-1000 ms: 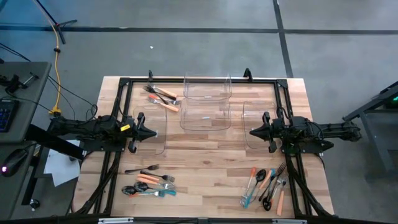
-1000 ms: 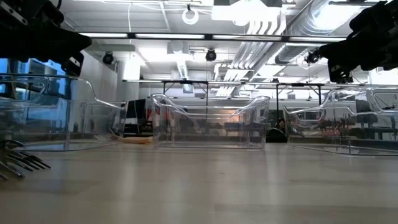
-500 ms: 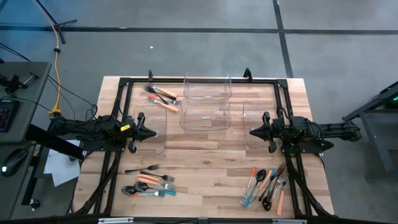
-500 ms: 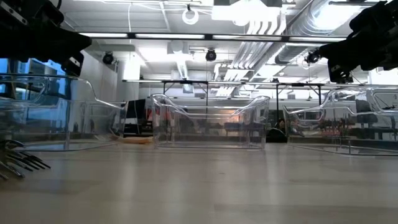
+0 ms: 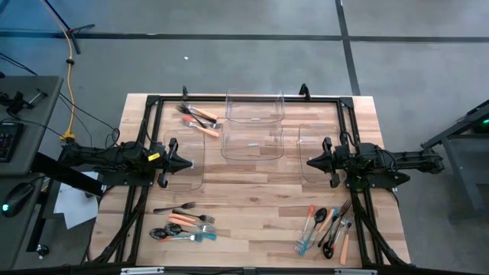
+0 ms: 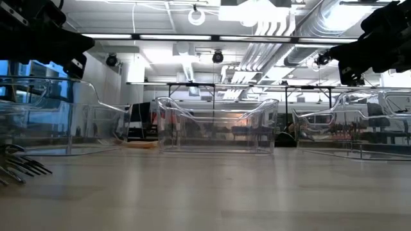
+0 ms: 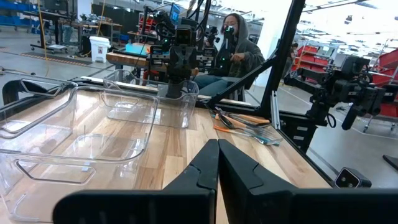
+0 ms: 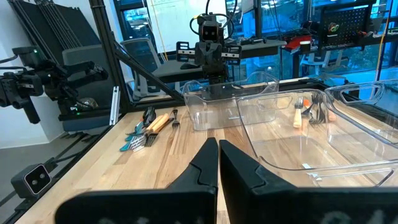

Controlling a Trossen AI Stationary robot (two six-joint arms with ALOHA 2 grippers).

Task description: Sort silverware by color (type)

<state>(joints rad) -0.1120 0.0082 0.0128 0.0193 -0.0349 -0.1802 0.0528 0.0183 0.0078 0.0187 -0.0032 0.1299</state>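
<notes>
Nothing was sorted yet: three silverware piles [image 5: 186, 224] lay on the surface [image 5: 252, 206], clear bins [image 5: 252, 143] empty between both pincers [image 5: 189, 163], pressed together.

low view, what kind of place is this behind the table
Most likely a robotics lab or industrial workshop: exposed ceiling ducts run overhead, a person sits among equipment-laden workbenches, and the wooden table carries clear bins and silverware laid out for two robot arms.

Bare table [image 5: 252, 198] mid-front; clear bins [image 5: 252, 143] block centre-back.
</notes>
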